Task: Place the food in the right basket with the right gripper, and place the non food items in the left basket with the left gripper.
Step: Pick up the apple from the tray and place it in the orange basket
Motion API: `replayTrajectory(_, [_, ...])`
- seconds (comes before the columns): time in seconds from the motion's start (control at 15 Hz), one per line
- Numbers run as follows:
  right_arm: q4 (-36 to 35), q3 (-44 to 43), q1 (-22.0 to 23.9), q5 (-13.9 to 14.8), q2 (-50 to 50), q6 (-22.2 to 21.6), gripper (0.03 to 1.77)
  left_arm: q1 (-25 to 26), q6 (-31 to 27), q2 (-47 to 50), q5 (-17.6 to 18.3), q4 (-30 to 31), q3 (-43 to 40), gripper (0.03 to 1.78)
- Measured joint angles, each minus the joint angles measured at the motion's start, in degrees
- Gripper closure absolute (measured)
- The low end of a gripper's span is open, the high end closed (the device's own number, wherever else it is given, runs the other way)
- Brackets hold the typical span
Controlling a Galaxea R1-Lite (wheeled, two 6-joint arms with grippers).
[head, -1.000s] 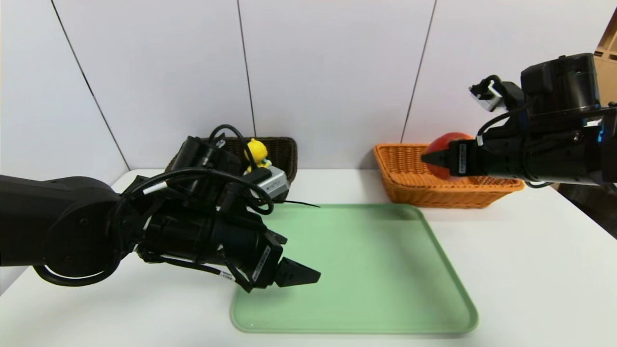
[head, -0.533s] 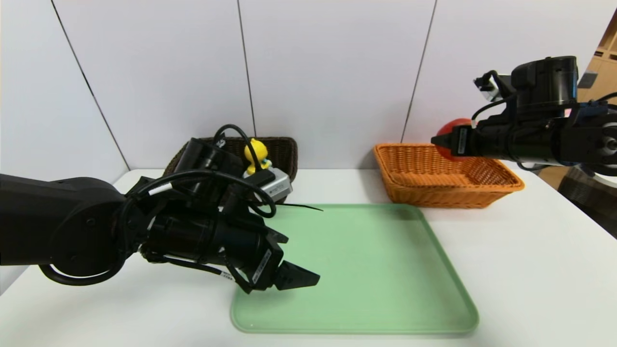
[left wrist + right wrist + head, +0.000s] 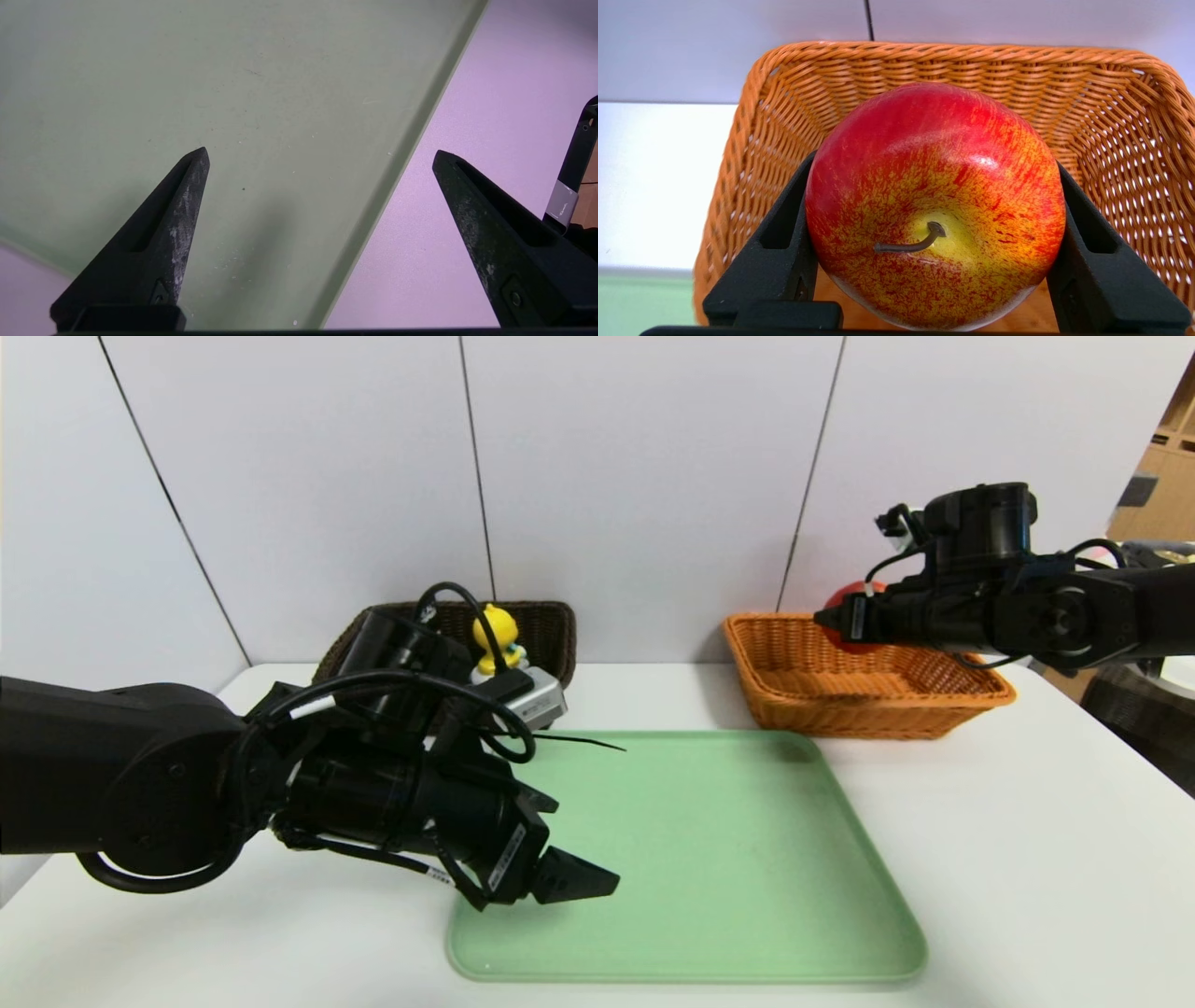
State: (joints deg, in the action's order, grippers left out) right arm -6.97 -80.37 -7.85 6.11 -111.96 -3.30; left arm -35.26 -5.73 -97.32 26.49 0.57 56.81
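My left gripper hangs over the green tray, fingers apart. Behind it, the dark basket holds 1 yellow duck. My right gripper clamps the red apple (yellow-flecked, short stem) above the orange basket.

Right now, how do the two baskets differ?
The right basket is orange-tan wicker; the left basket is dark brown, almost black. The left basket has the yellow duck toy showing in it; the right basket's floor looks bare, with the apple held above it by the right gripper. The left arm hides much of the left basket; the right basket is mostly in view. Both are rectangular, woven, and stand by the back wall.
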Motion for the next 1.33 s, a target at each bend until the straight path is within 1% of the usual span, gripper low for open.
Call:
replayTrajectory(0.2, [0.89,-4.33,0.35,-0.02,-3.45,0.24,0.53,0.00,-0.02,0.00,-0.01,0.02,-0.20,0.12])
replayTrajectory(0.4, [4.36,-7.58,0.55,-0.07,-6.05,3.44,0.53,0.01,0.02,-0.01,0.00,0.00,-0.26,0.12])
replayTrajectory(0.6, [5.94,-10.45,0.69,0.00,-7.94,4.62,0.53,0.00,0.17,-0.04,-0.06,0.94,-1.07,0.12])
replayTrajectory(0.8, [7.22,-11.13,0.78,0.01,-9.09,7.33,0.53,0.06,0.15,-0.06,-0.09,1.93,-1.63,0.12])
replayTrajectory(1.13, [8.48,-11.41,1.33,-0.02,-10.73,9.06,0.53,0.01,0.04,-0.17,-0.01,1.95,-1.57,0.12])
replayTrajectory(1.33, [9.23,-12.09,1.90,-0.16,-11.30,9.11,0.37,0.01,-0.17,-0.26,-0.01,1.99,-1.24,0.12])
